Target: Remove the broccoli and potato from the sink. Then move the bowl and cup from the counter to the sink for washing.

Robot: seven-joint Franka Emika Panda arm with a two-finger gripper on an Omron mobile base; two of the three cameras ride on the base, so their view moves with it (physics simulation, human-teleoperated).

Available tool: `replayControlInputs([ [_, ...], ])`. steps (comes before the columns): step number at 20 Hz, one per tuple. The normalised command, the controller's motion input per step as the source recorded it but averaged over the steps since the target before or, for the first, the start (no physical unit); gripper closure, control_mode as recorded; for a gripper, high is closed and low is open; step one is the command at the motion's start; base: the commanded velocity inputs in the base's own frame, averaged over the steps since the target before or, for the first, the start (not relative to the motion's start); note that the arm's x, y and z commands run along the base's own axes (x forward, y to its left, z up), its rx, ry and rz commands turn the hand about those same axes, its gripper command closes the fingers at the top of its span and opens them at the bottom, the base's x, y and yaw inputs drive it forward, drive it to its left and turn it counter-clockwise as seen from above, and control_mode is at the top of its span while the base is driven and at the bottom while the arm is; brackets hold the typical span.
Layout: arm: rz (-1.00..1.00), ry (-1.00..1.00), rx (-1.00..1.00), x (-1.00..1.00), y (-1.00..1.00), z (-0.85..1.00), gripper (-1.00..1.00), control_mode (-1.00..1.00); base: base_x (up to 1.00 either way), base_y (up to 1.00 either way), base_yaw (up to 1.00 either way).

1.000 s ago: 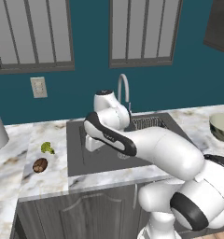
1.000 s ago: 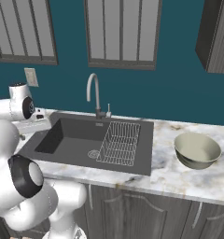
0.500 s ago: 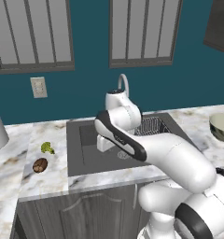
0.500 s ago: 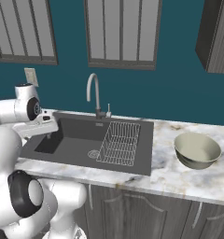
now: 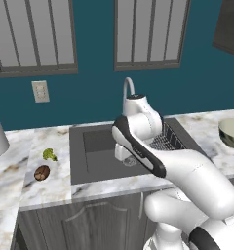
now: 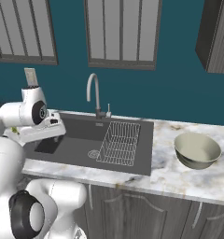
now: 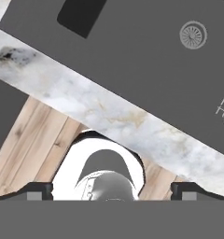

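Sink (image 5: pixel 97 151) as landmark: the broccoli (image 5: pixel 49 154) and the potato (image 5: pixel 41 172) lie on the counter (image 5: pixel 50 188) just left of the sink, potato nearer the front edge. The bowl (image 6: pixel 197 150) stands on the counter right of the sink (beyond the wire rack (image 6: pixel 119 142)). The gripper (image 7: pixel 111 190) hangs above the sink's front rim, its 2 fingertips (image 7: pixel 39 190) spread wide, holding nothing.

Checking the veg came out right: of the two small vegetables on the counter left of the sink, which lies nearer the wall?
The broccoli, the yellow-green floret. The potato, a dark reddish-brown lump, lies closer to the counter's front edge.
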Motion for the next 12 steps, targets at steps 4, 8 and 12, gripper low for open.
replayControlInputs([
  [4,0.0,0.0,0.0,-0.19,-0.46,0.04,-1.0,-1.0,0.0,0.0,0.0],
  [8,-0.03,0.0,0.0,-0.21,-0.48,0.03,-1.0,-1.0,0.0,0.0,0.0],
  [12,-0.07,0.0,0.0,-0.14,-0.47,0.02,-1.0,-1.0,0.0,0.0,0.0],
])
